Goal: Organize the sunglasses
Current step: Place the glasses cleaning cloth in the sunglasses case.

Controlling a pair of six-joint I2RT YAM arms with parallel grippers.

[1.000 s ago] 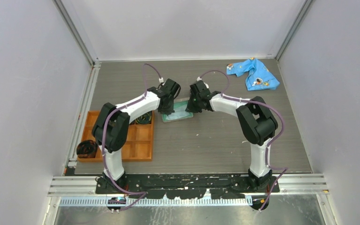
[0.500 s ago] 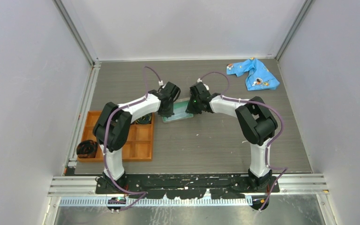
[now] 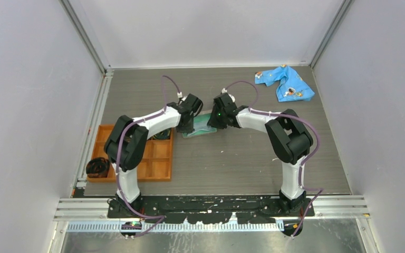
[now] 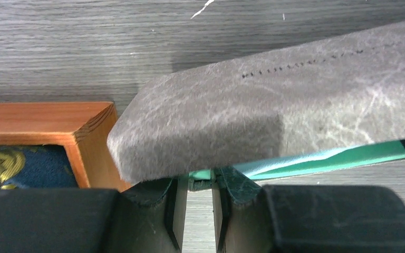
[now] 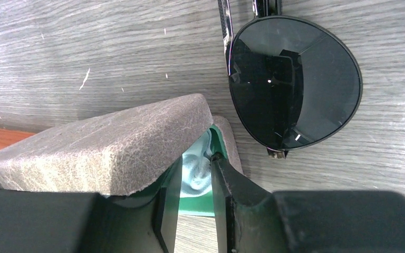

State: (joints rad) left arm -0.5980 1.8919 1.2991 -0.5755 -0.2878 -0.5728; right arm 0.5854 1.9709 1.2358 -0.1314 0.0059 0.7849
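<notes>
Now the left tool (image 4: pixel 198 185) and right tool (image 5: pixel 195 164), clamped a second ago, stand slightly spread at opposite ends of the case (image 4: pixel 274 116), sunglasses (image 5: pixel 294 81) just beside it.

1. The case (image 5: pixel 105 150), grey-tan outside and teal inside, lies on the grey wood-grain table (image 5: pixel 58 52), its lid lifted slightly off the base at this end
2. The right gripper (image 5: pixel 195 171) has its two dark fingers a little apart at the case's mouth, with teal lining and a pale blue fold (image 5: pixel 192 179) showing in the gap
3. The sunglasses (image 5: pixel 294 81) lie on the table just right of the case; one round dark lens is fully visible, and the thin black arms run off the top edge
4. A strip of orange wood (image 5: pixel 0 138) shows at the left edge
</notes>
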